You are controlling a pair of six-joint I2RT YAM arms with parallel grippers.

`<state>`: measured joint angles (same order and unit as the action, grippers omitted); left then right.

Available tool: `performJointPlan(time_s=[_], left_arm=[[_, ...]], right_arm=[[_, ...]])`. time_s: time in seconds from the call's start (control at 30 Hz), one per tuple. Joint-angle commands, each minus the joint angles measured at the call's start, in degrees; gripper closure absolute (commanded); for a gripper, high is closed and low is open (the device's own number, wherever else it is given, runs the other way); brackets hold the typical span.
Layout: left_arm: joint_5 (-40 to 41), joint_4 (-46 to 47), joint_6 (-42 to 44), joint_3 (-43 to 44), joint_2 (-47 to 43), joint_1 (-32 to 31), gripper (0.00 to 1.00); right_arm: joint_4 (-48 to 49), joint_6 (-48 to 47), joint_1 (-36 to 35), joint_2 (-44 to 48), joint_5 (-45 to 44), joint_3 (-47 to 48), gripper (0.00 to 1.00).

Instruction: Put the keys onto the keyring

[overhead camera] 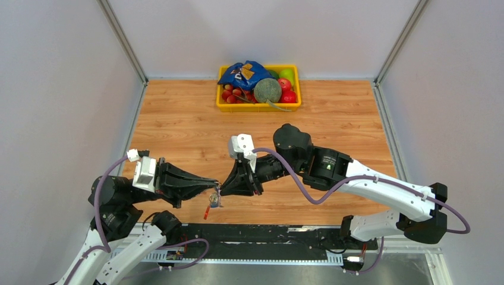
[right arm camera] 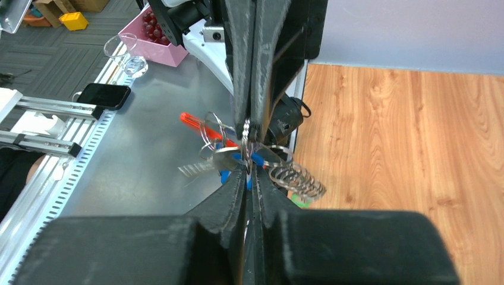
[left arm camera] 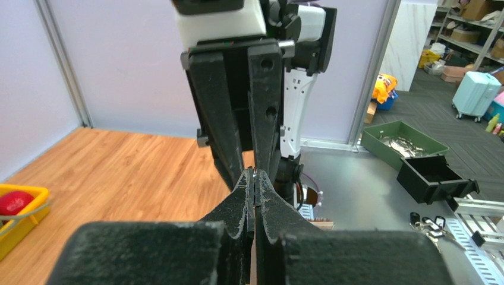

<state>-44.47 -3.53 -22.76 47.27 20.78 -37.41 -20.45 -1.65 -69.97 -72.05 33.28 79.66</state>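
No text, label, brand or number legible in any view. Print on blue bag (overhead camera: 242, 72) in yellow tray (overhead camera: 259, 108): white and orange marks, too small to read. Boxes and clutter beyond the table in wrist views: no readable markings.

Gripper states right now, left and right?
Left gripper: closed, pinching the keyring.
Right gripper: jaws nearly together at the keyring; grip cannot be told.

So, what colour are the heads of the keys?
The key heads are silver; best seen in the right wrist view.
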Motion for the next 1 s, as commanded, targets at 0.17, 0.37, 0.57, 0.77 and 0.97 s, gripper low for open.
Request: performJointPlan(time_s=[0.17, 0.37, 0.57, 0.77, 0.97], left_arm=[[0.4, 6.5, -1.1, 0.7, -1.0, 0.0, 1.0], [0.2, 6.9, -1.2, 0.7, -0.9, 0.0, 1.0], [0.2, 7.5, -1.5, 0.6, -0.6, 0.0, 1.0], [0.2, 7.7, -1.6, 0.4, -0.6, 0.0, 1.0], [0.3, 7.6, -1.4, -0.1, -0.7, 0.0, 1.0]], right_arm=[[-0.7, 0.0, -0.6, 1.5, -3.5, 1.4, 0.71], [-0.9, -0.9, -0.6, 4.4, -6.1, 1.9, 0.68], [-1.2, -0.9, -0.6, 4.6, -5.1, 3.5, 0.66], [-0.9, -0.6, -0.7, 3.1, -4.1, 4.9, 0.66], [0.1, -0.3, -1.2, 1.4, -3.5, 5.8, 0.67]])
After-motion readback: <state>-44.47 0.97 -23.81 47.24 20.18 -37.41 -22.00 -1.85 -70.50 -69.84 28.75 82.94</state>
